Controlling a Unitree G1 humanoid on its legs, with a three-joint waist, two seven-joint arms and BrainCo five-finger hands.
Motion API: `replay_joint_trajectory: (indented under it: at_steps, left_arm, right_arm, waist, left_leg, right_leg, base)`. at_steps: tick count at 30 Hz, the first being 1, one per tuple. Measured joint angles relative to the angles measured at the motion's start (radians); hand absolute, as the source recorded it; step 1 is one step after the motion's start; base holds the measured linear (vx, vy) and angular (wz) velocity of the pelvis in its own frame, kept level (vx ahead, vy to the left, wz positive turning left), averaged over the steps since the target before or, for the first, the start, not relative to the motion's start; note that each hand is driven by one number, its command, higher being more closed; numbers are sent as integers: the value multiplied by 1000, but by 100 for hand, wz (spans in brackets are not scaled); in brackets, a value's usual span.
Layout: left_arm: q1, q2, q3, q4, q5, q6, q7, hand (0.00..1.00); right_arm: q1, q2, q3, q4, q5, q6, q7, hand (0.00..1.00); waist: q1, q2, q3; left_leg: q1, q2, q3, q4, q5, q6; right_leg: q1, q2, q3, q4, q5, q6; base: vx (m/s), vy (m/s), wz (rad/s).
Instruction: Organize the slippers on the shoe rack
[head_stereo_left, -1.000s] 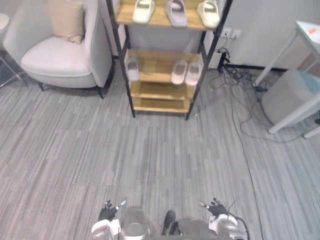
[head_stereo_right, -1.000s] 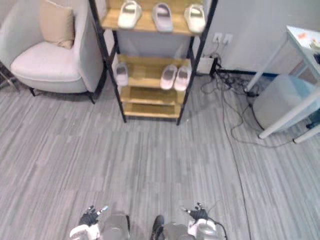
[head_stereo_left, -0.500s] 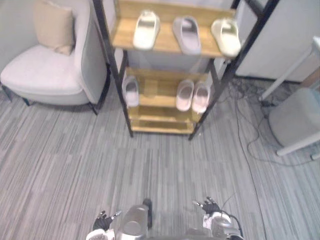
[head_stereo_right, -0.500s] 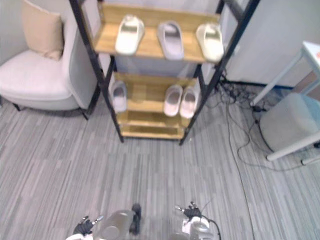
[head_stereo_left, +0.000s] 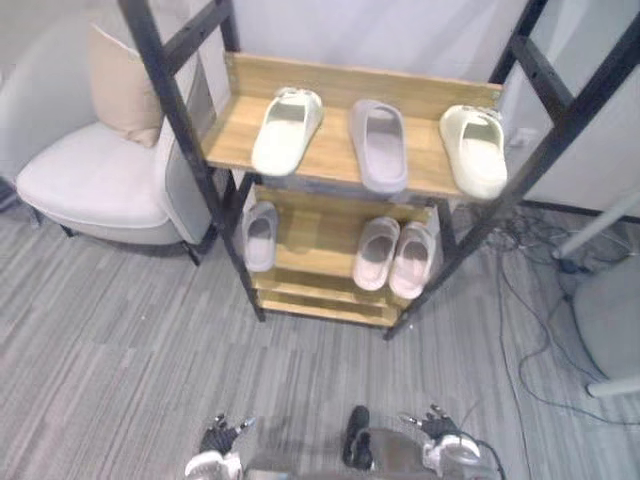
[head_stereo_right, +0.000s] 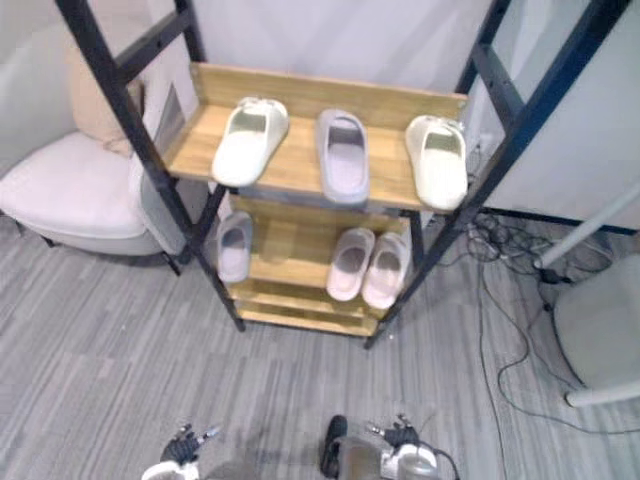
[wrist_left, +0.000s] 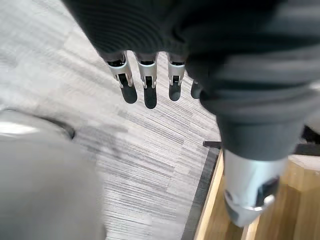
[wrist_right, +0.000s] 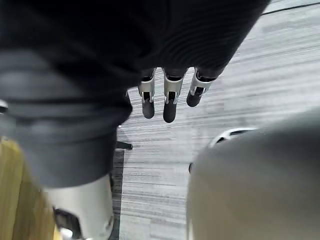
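- Shoe rack of black metal posts and pale wooden shelves (head_stereo_left: 335, 150) stands on a grey striped carpet floor (head_stereo_left: 120, 350), straight ahead of the robot.
- Three slide slippers lie apart in a row on its top shelf, toes pointing to the back: a left cream slipper (head_stereo_left: 287, 130), a lilac-grey slipper (head_stereo_left: 378, 145) in the middle, and a right cream slipper (head_stereo_left: 475, 150).
- A lower shelf holds a single pale grey slipper (head_stereo_left: 261, 235) at its left end.
- A pair of pale pink slippers (head_stereo_left: 380, 252) lies side by side right of centre on that shelf, the two touching.
- A pale upholstered armchair (head_stereo_left: 90, 190) with a beige cushion (head_stereo_left: 125, 85) sits just beside the rack's left side.
- The left robot hand (wrist_left: 149, 90) hangs low over the carpet, well apart from the rack, fingers straight and spread wide, holding nothing.
- The right robot hand (wrist_right: 169, 100) hangs the same way on the other side, fingers straight, holding nothing.
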Motion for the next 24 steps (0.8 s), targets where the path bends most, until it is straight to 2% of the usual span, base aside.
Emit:
replay_joint_trajectory:
  at_steps: [1, 2, 4, 5, 6, 7, 8, 10, 13, 14, 17, 22, 24]
  left_arm:
    - [0, -1, 1, -1, 2, 0, 0, 0]
    - [0, -7, 8, -6, 4, 0, 1, 0]
    - [-1, -3, 6, -9, 4, -1, 1, 0]
    - [-2, -2, -3, -13, 3, -1, 1, 0]
    - [-3, -1, -7, -14, 3, -1, 1, 0]
    - [-14, 2, -16, -13, 4, 0, 1, 0]
    - [-16, -2, -15, -3, 4, -1, 2, 0]
    - [-19, 18, -29, 9, 5, -2, 3, 0]
    - [-34, 38, -53, 13, 15, 0, 1, 0]
    - [-37, 40, -60, 24, 22, 1, 1, 0]
    - [-41, 44, -75, 24, 29, 1, -1, 0]
    - [-36, 59, -101, 28, 34, 3, -3, 0]
    - [-32, 59, -101, 47, 36, 5, -5, 0]
  right_arm:
    - [0, -1, 0, -1, 0, 0, 0, 0]
    - [2, 0, -2, 0, 3, 0, -6, 0]
    - [3, 2, -10, 0, 7, 0, -10, 0]
    - [-6, 3, -10, -1, 9, -1, -14, 0]
    - [-9, 4, -11, -1, 9, -1, -15, 0]
    - [-12, 5, -18, 0, 9, -1, -15, 0]
    - [-5, 5, -18, 4, 9, -1, -16, 0]
    - [-2, 20, -17, 1, 9, -2, -15, 0]
    - [-2, 29, -19, 4, 7, -1, -15, 0]
    - [0, 33, -19, 4, 6, -1, -14, 0]
    - [-1, 34, -18, 4, 5, -1, -13, 0]
    - [13, 31, -18, 8, 5, 0, -13, 0]
    - [20, 25, -16, 8, 5, 0, -12, 0]
  waist:
    - [1, 3, 2]
    - [6, 6, 7]
    - [12, -2, 11]
    - [17, 0, 10]
    - [18, -1, 10]
    - [18, 0, 11]
    - [24, 2, 7]
    - [22, -28, -6]
    - [25, -48, 3]
    - [24, -48, 3]
    - [22, -50, -3]
    - [19, -51, -5]
    - [15, -51, -28]
  left_leg:
    - [-20, 11, 5, 39, -2, 1]
    - [-76, 43, 41, 147, -11, 9]
    - [-120, 47, 66, 126, -19, 19]
    - [-149, 34, 74, 14, -20, 17]
    - [-158, 28, 71, -26, -18, 18]
    - [-162, 8, 49, -157, 9, 19]
    - [-134, -24, 36, -264, 126, 7]
    - [-103, -66, 51, -317, 144, 22]
    - [-82, -92, 75, -296, 142, 27]
    - [-50, -104, 77, -298, 135, 38]
    - [-22, -122, 77, -335, 133, 41]
    - [12, -129, 79, -418, 145, 58]
    - [20, -133, 85, -449, 159, 63]
  right_leg:
    - [10, 6, -3, -5, -3, -1]
    - [60, 18, -7, -19, -9, -7]
    - [99, 18, -7, -34, -19, -5]
    - [116, 7, 1, -49, -19, -1]
    - [116, 3, 7, -48, -21, 4]
    - [119, -11, 19, -47, -26, 17]
    - [129, -27, 44, -45, -32, 49]
    - [129, -58, 60, -63, -32, 69]
    - [176, -85, 79, -99, -21, 87]
    - [193, -96, 91, -101, -23, 91]
    - [189, -109, 111, -100, -26, 100]
    - [173, -109, 134, -103, -17, 112]
    - [171, -110, 143, -121, -4, 114]
  base:
    - [263, -125, 22]
    - [261, -49, 6]
    - [280, -14, -6]
    - [181, 63, -20]
    - [266, 125, -27]
    - [212, 168, -31]
    - [223, 174, -26]
    - [219, 147, -7]
    - [189, 143, -12]
    - [129, 131, -19]
    - [59, 67, -24]
    - [-18, 6, -14]
    - [-52, -1, -13]
